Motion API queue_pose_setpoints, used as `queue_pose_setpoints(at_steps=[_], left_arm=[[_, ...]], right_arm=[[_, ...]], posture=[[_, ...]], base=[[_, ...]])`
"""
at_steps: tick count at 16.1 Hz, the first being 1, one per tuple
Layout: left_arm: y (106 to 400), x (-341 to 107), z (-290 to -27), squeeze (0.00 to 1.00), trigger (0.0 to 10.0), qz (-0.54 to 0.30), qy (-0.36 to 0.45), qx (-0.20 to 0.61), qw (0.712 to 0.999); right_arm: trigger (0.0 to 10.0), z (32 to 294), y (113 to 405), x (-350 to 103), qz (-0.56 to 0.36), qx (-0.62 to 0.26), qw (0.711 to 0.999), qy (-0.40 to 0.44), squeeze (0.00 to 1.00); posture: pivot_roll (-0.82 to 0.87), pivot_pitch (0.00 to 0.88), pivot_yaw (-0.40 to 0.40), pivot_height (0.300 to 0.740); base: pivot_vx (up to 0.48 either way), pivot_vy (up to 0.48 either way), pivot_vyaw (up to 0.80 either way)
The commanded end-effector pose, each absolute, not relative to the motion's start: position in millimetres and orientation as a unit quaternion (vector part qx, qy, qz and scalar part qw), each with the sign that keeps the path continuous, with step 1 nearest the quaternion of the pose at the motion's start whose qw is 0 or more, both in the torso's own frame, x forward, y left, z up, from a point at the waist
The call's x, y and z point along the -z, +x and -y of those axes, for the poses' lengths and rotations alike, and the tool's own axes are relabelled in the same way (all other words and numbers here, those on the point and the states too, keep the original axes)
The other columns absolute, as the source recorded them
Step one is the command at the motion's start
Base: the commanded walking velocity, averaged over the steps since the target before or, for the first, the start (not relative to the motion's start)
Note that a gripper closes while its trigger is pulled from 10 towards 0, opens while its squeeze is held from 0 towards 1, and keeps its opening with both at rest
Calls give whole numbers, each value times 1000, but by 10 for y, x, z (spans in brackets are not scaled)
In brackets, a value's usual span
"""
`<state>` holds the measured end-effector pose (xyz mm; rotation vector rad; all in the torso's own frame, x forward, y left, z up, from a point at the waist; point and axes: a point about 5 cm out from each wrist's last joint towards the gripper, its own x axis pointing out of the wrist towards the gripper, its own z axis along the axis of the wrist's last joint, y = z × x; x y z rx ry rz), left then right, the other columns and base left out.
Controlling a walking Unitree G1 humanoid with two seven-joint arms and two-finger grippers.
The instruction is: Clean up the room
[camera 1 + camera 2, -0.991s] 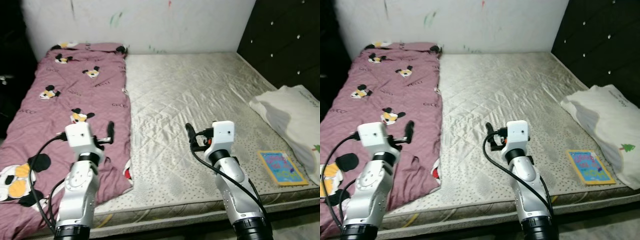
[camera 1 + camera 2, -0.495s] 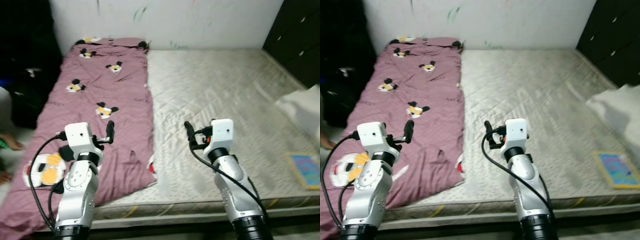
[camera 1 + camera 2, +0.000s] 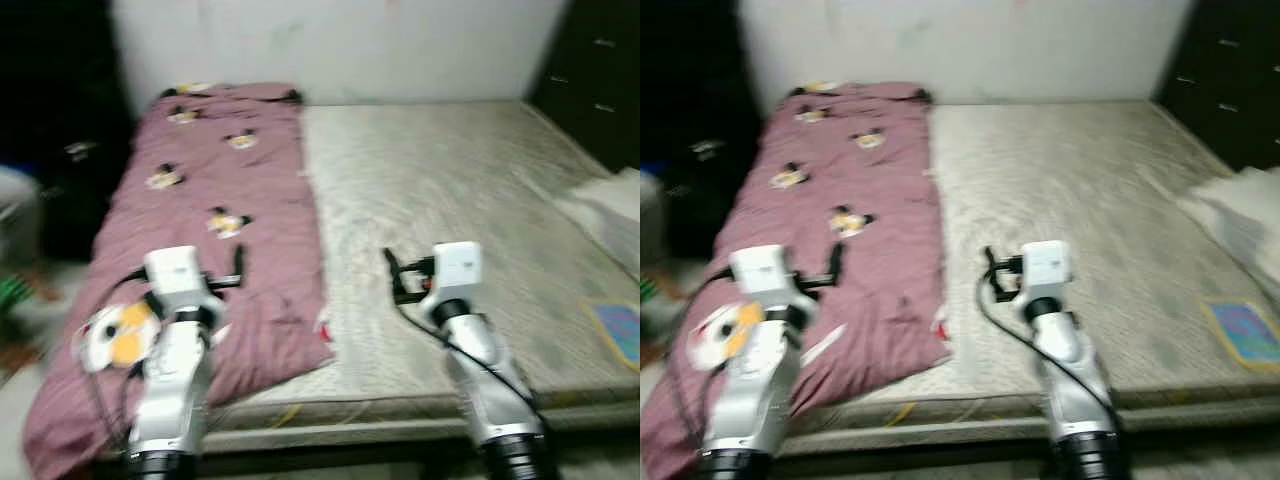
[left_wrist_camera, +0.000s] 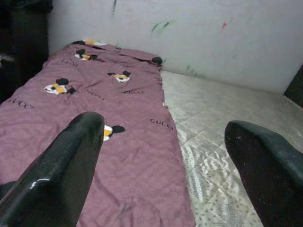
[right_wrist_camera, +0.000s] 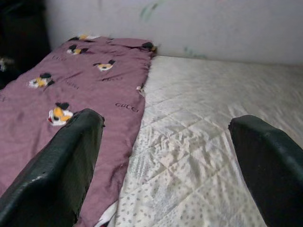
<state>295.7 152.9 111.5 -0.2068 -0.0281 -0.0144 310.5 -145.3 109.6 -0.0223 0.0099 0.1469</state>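
both end effectors, left (image 4: 165,156) and right (image 5: 163,156), spread wide apart, holding nothing.

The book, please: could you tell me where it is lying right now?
In the head views the book lies flat on the bare mattress at the robot's far right, near the front edge, just in front of the white pillow.

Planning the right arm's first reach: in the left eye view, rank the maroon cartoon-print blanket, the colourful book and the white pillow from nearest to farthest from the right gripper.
1. Maroon cartoon-print blanket, to the right gripper's left.
2. Colourful book, at the mattress's right edge.
3. White pillow, far right, beyond the book.
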Motion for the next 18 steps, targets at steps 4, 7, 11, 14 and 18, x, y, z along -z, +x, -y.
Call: queue_pose_setpoints(at_steps=[4, 7, 11, 14, 18], left_arm=[[2964, -1113, -1589, 0, 10000, 9, -96, 7, 995], [2969, -1127, -1565, 0, 10000, 14, -92, 14, 996], [2939, -1157, -1530, 0, 10000, 28, -102, 42, 994], [2930, -1178, -1492, 0, 10000, 32, -117, 59, 991], [2926, -1179, -1485, 0, 10000, 34, -119, 68, 990]], right_arm=[[10000, 1380, 3105, -1097, -5, -79, 997, -5, 0], [10000, 1388, 3112, -1094, -6, -76, 997, -3, 0], [10000, 1387, 3109, -1086, -7, -72, 997, 7, 0], [10000, 1395, 3117, -1082, -13, -67, 998, 14, 0], [10000, 1410, 3119, -1077, -13, -64, 998, 13, 0]], posture=[[-8, 35, 2, 740], [-10, 36, 4, 740], [-10, 38, 3, 740], [-11, 40, 4, 740], [-11, 41, 4, 740]], base=[[0, 480, 720], [0, 480, 146], [0, 0, 0], [0, 0, -406], [61, 0, -684]])
